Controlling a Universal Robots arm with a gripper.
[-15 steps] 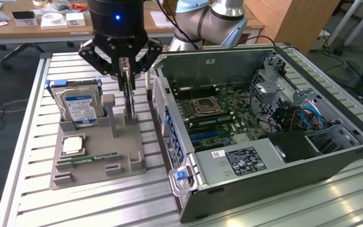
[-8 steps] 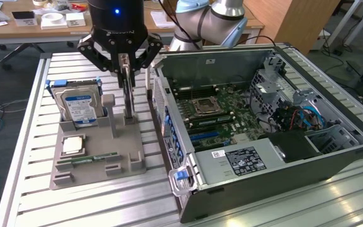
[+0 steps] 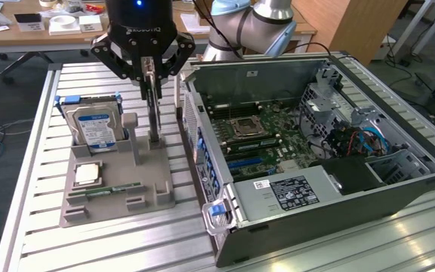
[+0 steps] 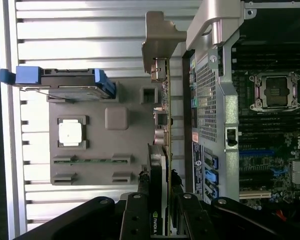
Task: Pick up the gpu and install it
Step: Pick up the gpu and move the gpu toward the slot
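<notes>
The gpu (image 3: 154,113) stands on edge in the grey holder (image 3: 119,198), right beside the open computer case (image 3: 316,141). From the wrist view I see it edge-on as a thin card (image 4: 165,125) with its silver end bracket (image 4: 160,35) at the far end. My gripper (image 3: 151,71) hangs straight above it, its black fingers (image 4: 140,210) closed against both faces of the card's top edge (image 4: 160,187). The card's lower edge still looks level with the holder's slot; I cannot tell if it has lifted.
On the holder a hard drive (image 3: 94,124) with blue rails stands upright, and a CPU (image 3: 88,173) lies flat and a green memory stick (image 3: 104,191) stands on its long edge. The case wall (image 4: 210,100) is very near the card. Blue slots (image 3: 248,164) show on the motherboard.
</notes>
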